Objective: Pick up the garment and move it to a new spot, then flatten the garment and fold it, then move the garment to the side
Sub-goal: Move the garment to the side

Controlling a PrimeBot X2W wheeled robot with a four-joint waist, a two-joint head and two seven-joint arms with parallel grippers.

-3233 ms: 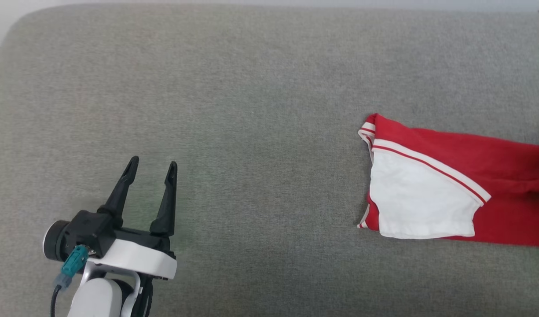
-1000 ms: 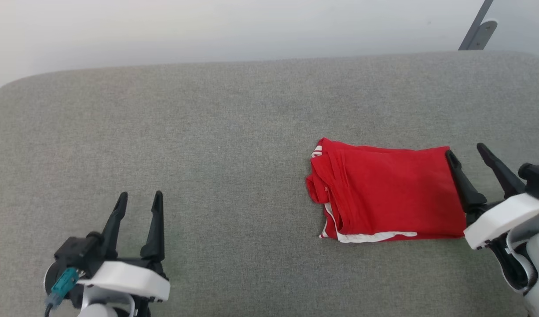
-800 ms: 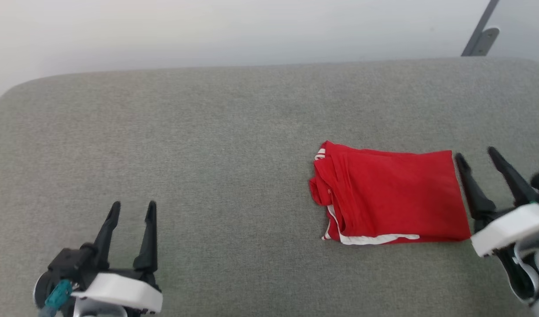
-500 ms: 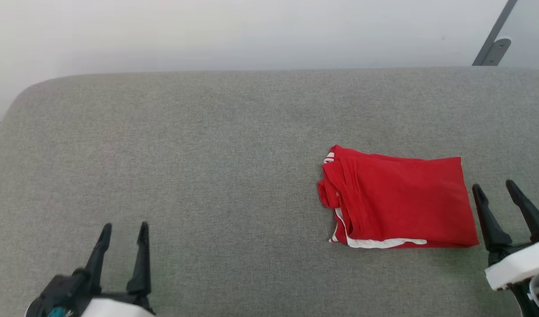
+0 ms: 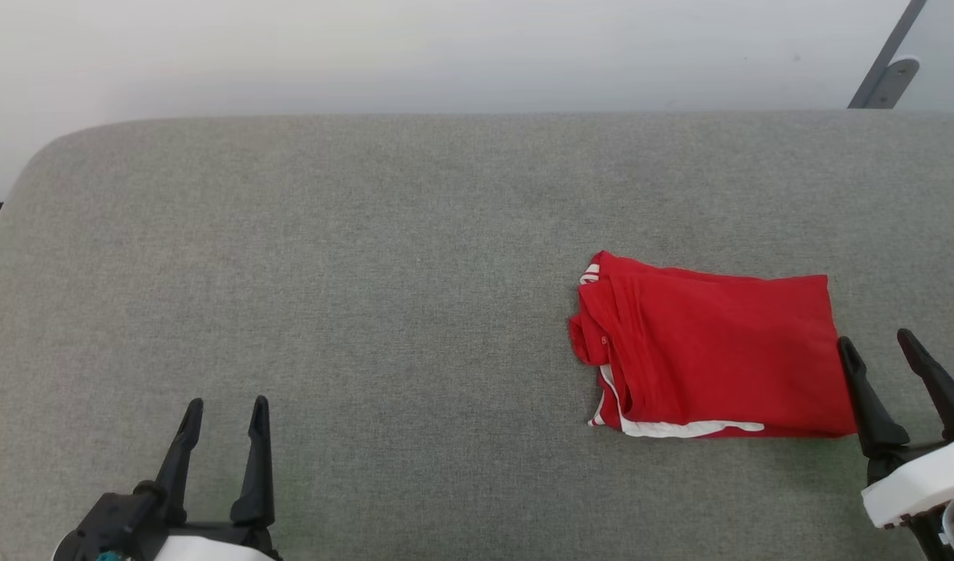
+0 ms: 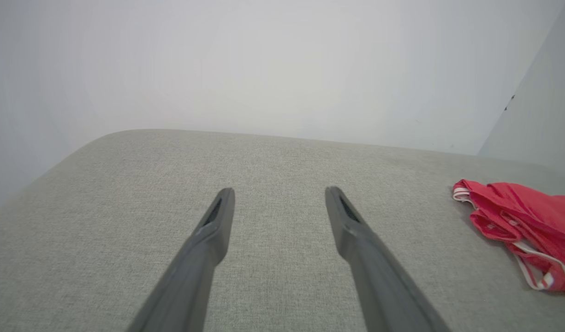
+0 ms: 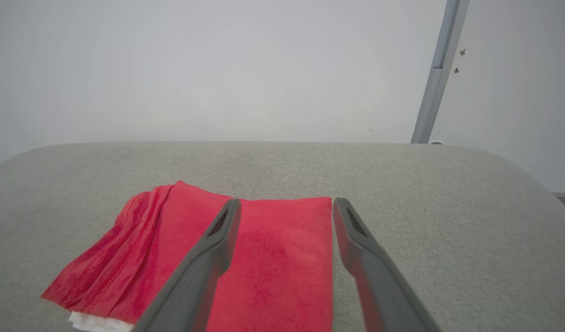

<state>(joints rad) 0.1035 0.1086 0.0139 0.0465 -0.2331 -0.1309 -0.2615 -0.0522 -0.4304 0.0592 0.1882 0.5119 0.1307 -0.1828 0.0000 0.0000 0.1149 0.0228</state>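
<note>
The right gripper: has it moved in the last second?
Yes. The right gripper has drawn back toward the robot: its tips were by the garment's far right corner, now halfway down that edge.

The garment [image 5: 718, 351] is bright red, with a white edge at its six o'clock and red-white striped trim at ten o'clock. My left fingers [image 5: 256, 460] and right fingers [image 5: 866, 399] are black. The bench [image 5: 367, 273] is flecked grey weave, and the wall [image 5: 445, 54] is pale grey-white.
</note>
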